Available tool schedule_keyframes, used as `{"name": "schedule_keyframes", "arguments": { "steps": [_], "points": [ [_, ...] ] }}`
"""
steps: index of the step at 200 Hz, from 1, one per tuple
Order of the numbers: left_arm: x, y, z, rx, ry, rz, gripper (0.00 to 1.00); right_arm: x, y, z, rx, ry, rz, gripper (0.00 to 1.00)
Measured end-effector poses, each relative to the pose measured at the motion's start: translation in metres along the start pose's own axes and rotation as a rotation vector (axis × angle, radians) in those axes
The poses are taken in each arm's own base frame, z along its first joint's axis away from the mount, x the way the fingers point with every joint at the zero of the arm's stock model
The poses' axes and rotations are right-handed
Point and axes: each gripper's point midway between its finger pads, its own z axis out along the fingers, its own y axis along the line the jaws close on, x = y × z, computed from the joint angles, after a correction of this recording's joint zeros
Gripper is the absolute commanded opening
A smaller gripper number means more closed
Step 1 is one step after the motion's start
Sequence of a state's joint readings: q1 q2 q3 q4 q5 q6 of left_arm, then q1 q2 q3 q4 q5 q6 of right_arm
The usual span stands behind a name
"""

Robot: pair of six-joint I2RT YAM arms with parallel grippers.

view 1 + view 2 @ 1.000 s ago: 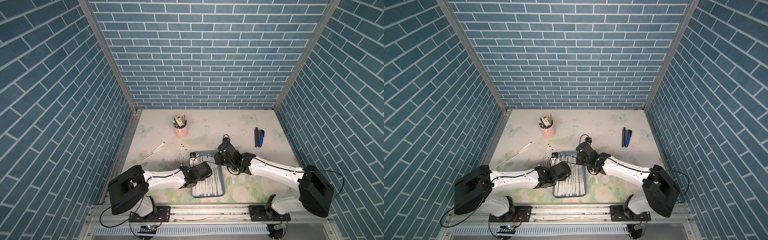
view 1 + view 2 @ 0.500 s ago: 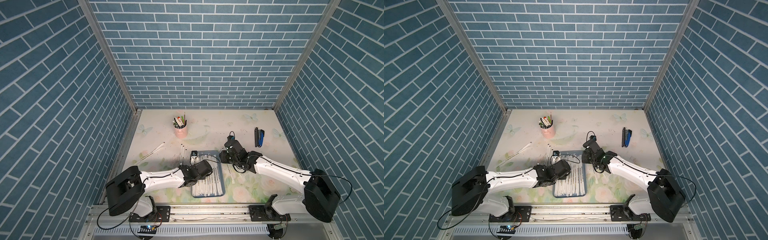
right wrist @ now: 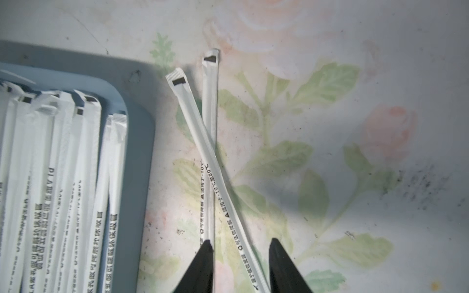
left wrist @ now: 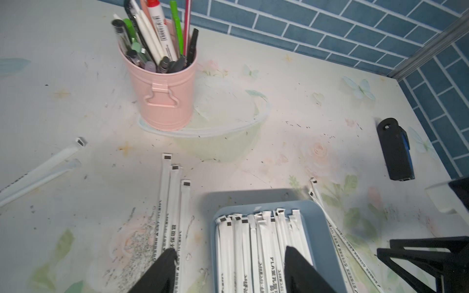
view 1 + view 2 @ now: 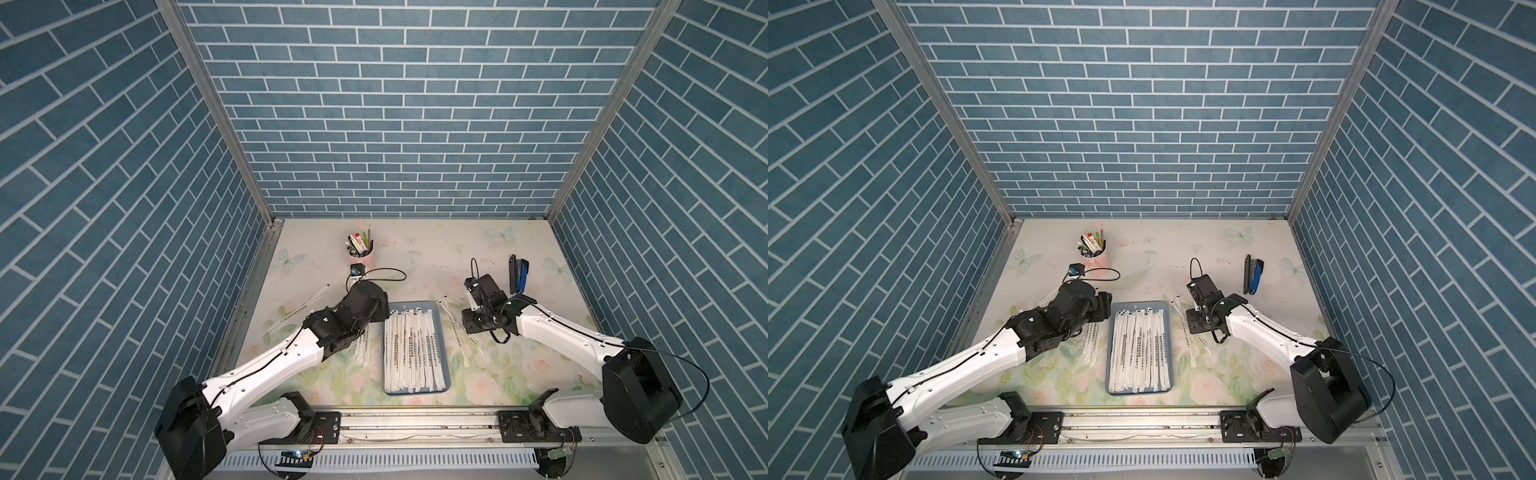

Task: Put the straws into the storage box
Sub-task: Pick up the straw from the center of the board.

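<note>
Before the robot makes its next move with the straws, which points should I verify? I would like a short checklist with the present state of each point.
1. Right gripper open, fingers on either side of the two crossed straws: ok.
2. Those straws lying apart for a single pick: not ok, one lies across the other.
3. Left gripper open and empty: ok.
4. Room for more in the box: cannot tell, the straws inside cover its floor from side to side.
5. Every straw stored: not ok, several straws lie outside, on both sides of the box.
</note>
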State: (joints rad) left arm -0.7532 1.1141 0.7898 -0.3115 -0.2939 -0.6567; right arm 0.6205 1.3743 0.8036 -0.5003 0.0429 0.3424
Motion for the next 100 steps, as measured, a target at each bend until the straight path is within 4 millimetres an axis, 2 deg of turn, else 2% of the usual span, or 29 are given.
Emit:
{"name": "schedule_keyframes", "arguments": {
  "steps": [27, 70, 100],
  "points": [
    [0.007, 0.016, 0.006, 0.006, 0.023, 0.026, 0.72, 0.01, 0.0, 0.014, 0.002, 0.061, -0.04, 0.32],
    [0.043, 0.031, 0.022, 0.041, 0.09, 0.022, 0.72, 0.02, 0.001, 0.026, -0.001, 0.117, -0.067, 0.32],
    [0.046, 0.029, 0.023, 0.065, 0.094, 0.018, 0.72, 0.023, 0.001, 0.033, -0.002, 0.138, -0.081, 0.3]
  ]
}}
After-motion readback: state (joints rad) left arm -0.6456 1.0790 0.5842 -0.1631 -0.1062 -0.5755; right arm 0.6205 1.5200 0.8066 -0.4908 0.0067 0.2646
